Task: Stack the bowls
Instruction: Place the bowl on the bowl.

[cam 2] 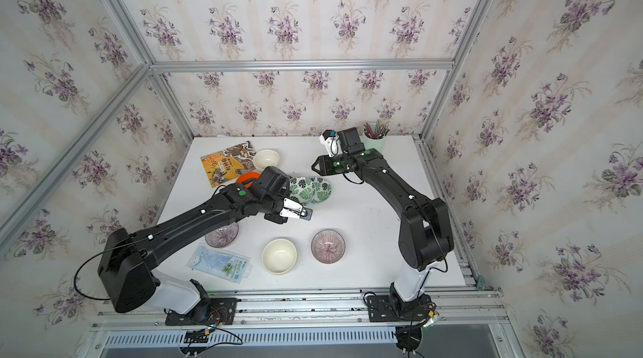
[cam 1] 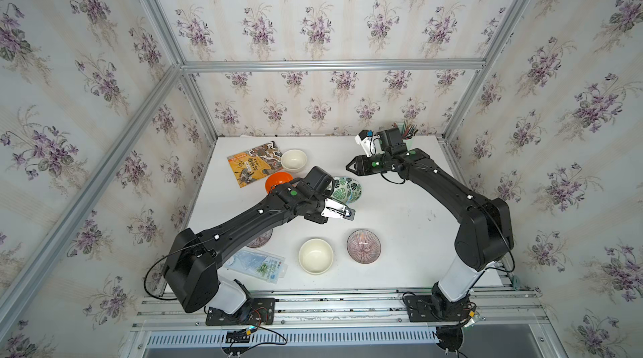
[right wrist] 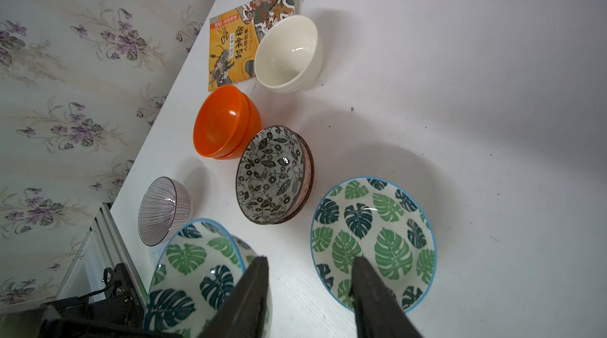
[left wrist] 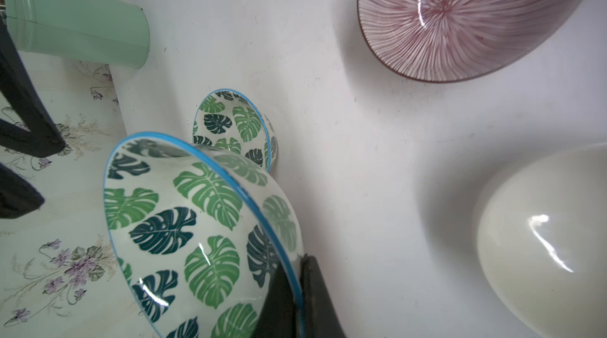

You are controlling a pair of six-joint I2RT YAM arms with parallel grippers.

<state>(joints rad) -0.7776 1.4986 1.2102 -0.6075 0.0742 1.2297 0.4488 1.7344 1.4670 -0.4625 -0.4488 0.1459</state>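
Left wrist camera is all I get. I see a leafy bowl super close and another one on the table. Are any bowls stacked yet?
Observer: Yes. Two orange bowls sit nested next to the book.
Operator: Any more?
Observer: A black-and-white bowl sits inside a lower bowl.
Operator: I see one purple bowl. Where's its match?
Observer: The twin stands beside the packet, partly under the left arm.
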